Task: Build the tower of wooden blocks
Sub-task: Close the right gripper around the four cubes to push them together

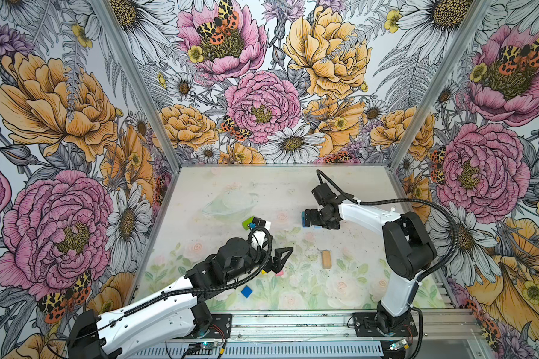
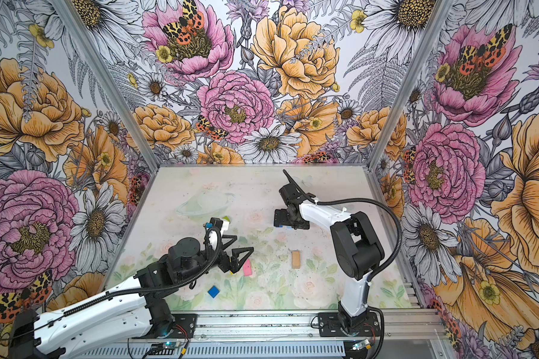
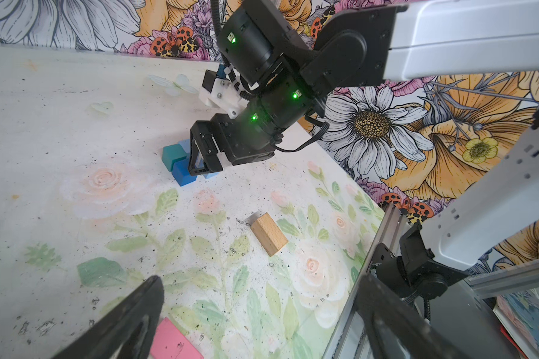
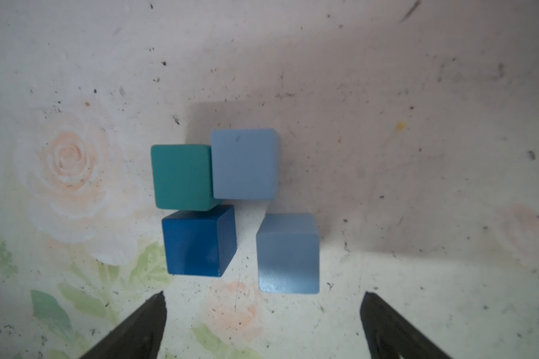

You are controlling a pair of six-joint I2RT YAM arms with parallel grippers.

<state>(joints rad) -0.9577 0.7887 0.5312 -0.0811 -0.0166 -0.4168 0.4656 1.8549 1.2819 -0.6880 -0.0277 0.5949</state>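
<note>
Right gripper [image 4: 263,303]: jaws wide apart, holding nothing; hangs over the cube cluster, mid-table toward the back
Cluster: teal cube [image 4: 182,177] touching a light blue cube [image 4: 245,164] side to side; dark blue cube [image 4: 196,244] right against the teal one; second light blue cube [image 4: 288,253] just beside the dark blue, a narrow gap between; all four seem to sit on the table [image 1: 215,186]
Left gripper [image 2: 244,243]: jaws spread wide, empty; hovers above the pink brick [image 2: 247,268], toward the front of the table
Yellow brick [image 2: 232,272]: only a corner shows under the left gripper; just beside the pink one
Tan brick [image 1: 326,259]: lying flat, alone, between the two arms; well apart from the cluster
Loose blue cube [image 1: 246,292]: alone near the front edge
Green brick [image 1: 247,222]: left of the cluster; partly hidden by the camera mount [image 1: 261,224] on the left arm; pose unclear
</note>
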